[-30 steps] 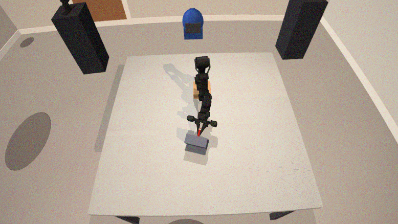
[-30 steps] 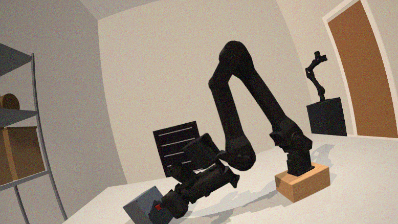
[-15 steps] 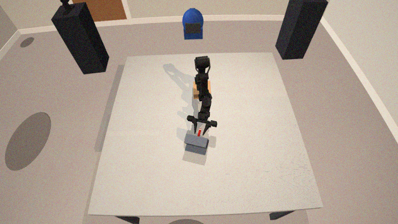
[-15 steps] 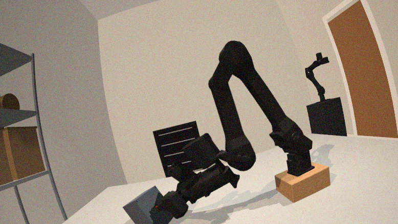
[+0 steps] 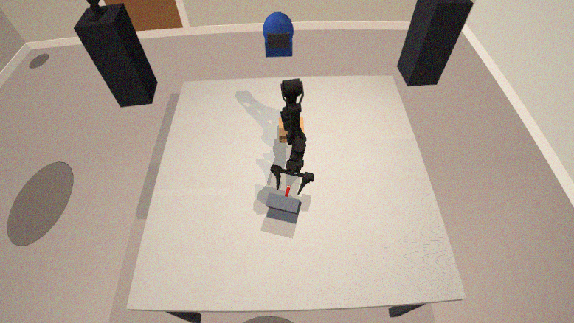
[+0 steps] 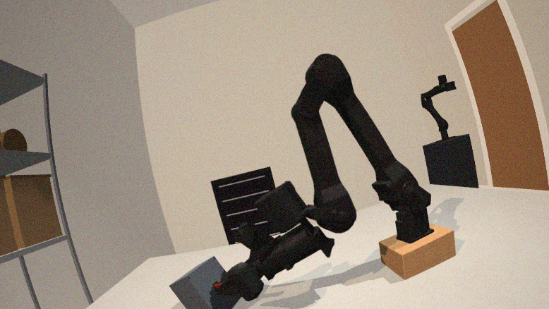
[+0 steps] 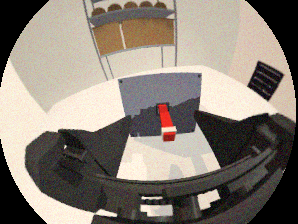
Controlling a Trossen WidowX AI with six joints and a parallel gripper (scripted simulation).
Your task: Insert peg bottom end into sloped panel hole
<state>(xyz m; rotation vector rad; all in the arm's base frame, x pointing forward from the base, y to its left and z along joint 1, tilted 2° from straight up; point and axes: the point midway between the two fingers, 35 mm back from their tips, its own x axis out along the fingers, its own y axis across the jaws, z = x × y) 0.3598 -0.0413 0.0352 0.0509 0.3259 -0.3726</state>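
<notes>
The red square peg [image 5: 287, 192] [image 6: 217, 284] [image 7: 166, 119] has a white band near its outer end. Its far end sits in the dark-edged square hole of the grey sloped panel [image 5: 282, 201] [image 6: 200, 276] [image 7: 142, 91]. A good length of peg sticks out of the face; its depth inside is hidden. My gripper [image 5: 288, 191] [image 7: 162, 115] is wide open, with one finger on each side of the peg and a visible gap on both sides. The fingertips are close to the panel face. In the exterior view the gripper's own body mostly hides the fingers and peg.
The arm's wooden base block [image 5: 282, 136] [image 6: 428, 251] stands on the pale table [image 5: 361, 240] [image 6: 345, 288], behind the gripper. A shelf rack [image 6: 49, 153] [image 7: 132, 18] stands beyond the panel, away from the table.
</notes>
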